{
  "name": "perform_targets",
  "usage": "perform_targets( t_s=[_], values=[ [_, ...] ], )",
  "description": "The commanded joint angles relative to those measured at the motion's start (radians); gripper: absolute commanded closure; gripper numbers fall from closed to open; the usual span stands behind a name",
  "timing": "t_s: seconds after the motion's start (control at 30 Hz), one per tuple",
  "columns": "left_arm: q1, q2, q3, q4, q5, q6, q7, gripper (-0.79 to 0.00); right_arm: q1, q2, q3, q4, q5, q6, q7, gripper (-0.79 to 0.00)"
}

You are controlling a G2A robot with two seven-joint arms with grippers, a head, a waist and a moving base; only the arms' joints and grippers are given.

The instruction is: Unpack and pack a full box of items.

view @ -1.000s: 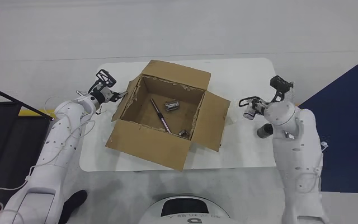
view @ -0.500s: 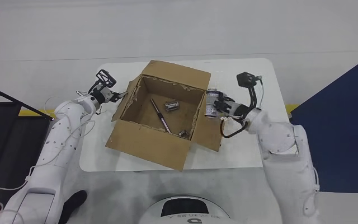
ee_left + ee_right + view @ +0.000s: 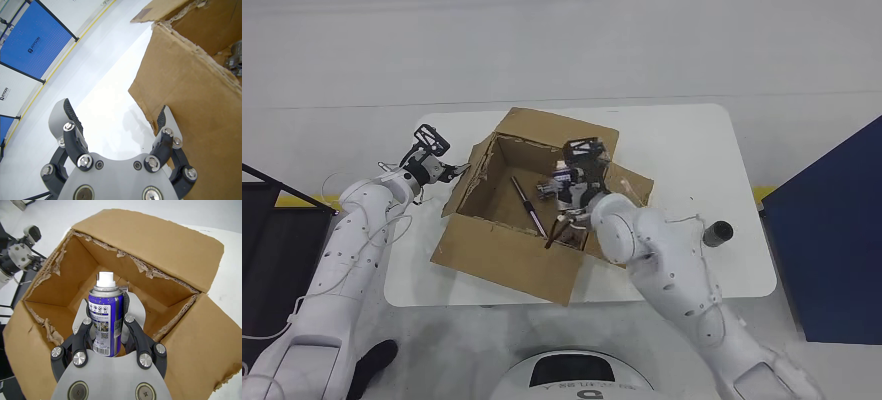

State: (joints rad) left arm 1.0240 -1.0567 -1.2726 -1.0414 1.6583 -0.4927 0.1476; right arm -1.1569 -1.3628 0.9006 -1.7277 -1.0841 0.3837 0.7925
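One second carries our right gripper (image 3: 105,303) from the right side of the table (image 3: 682,140) to above the open box (image 3: 504,262), where it pinches the blue spray can (image 3: 105,321) over the interior; we judge packing under way. Our left gripper (image 3: 115,113) stays spread beside the box's outer wall.

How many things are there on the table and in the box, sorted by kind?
Cardboard box: 1
Spray can: 1
Thin rod: 1
Metal parts: 2
Dark cylinder: 1
Total: 6 (the arm over the box may hide more)
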Motion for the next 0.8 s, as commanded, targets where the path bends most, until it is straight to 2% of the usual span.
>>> perform_targets(
  t_s=[0.0, 0.03, 0.07, 0.27, 0.43, 0.63, 0.77],
  values=[
    [0.0, 0.0, 0.0, 0.0, 0.0, 0.0, 0.0, -0.785, 0.011, -0.005, -0.026, 0.02, -0.028, 0.003, 0.004, -0.351],
    [0.0, 0.0, 0.0, 0.0, 0.0, 0.0, 0.0, -0.785, 0.013, -0.007, -0.037, 0.024, -0.042, 0.001, 0.006, -0.6],
    [0.0, 0.0, 0.0, 0.0, 0.0, 0.0, 0.0, -0.785, 0.014, -0.008, -0.044, 0.025, -0.052, -0.001, 0.009, -0.77],
    [0.0, 0.0, 0.0, 0.0, 0.0, 0.0, 0.0, -0.785, -0.013, -0.007, -0.037, -0.025, -0.076, -0.02, 0.021, -0.785],
    [0.0, 0.0, 0.0, 0.0, 0.0, 0.0, 0.0, -0.785, -0.085, 0.011, 0.044, -0.145, -0.047, -0.076, 0.043, -0.785],
    [0.0, 0.0, 0.0, 0.0, 0.0, 0.0, 0.0, -0.785, -0.281, 0.049, 0.292, -0.392, 0.03, -0.145, -0.011, -0.785],
    [0.0, 0.0, 0.0, 0.0, 0.0, 0.0, 0.0, -0.785, -0.415, 0.067, 0.485, -0.47, 0.089, -0.17, -0.072, -0.785]
  ],
)
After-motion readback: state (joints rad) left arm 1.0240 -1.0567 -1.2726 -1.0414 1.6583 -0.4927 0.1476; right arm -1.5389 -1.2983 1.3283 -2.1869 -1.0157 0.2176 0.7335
